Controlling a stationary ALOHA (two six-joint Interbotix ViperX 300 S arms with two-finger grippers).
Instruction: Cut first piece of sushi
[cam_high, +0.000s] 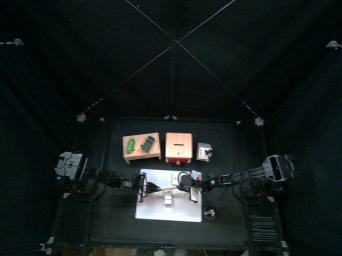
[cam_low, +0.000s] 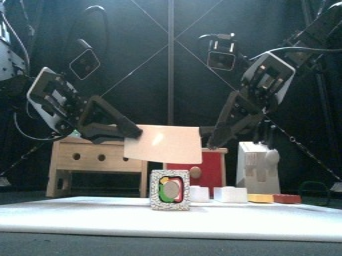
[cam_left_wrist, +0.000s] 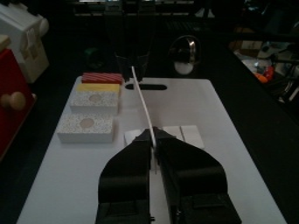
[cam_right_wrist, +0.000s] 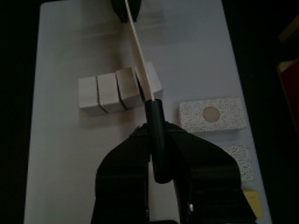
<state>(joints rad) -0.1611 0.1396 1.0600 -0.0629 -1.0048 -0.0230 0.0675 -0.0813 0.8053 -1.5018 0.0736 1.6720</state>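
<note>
We see both grippers, left (cam_left_wrist: 160, 162) and right (cam_right_wrist: 156, 157), clamped on one knife (cam_right_wrist: 142, 61). Its blade is just above the sushi (cam_right_wrist: 114, 91), on the white board (cam_right_wrist: 70, 52) mid-counter.

From above, the cutting board (cam_high: 170, 190) is small but can be made out. In the left wrist view, the left gripper (cam_left_wrist: 156, 175) hides the sushi roll (cam_left_wrist: 184, 136) behind its jaws. In the right wrist view, a piece of sushi (cam_right_wrist: 243, 161) beside the right gripper (cam_right_wrist: 158, 171) is partly hidden.
</note>
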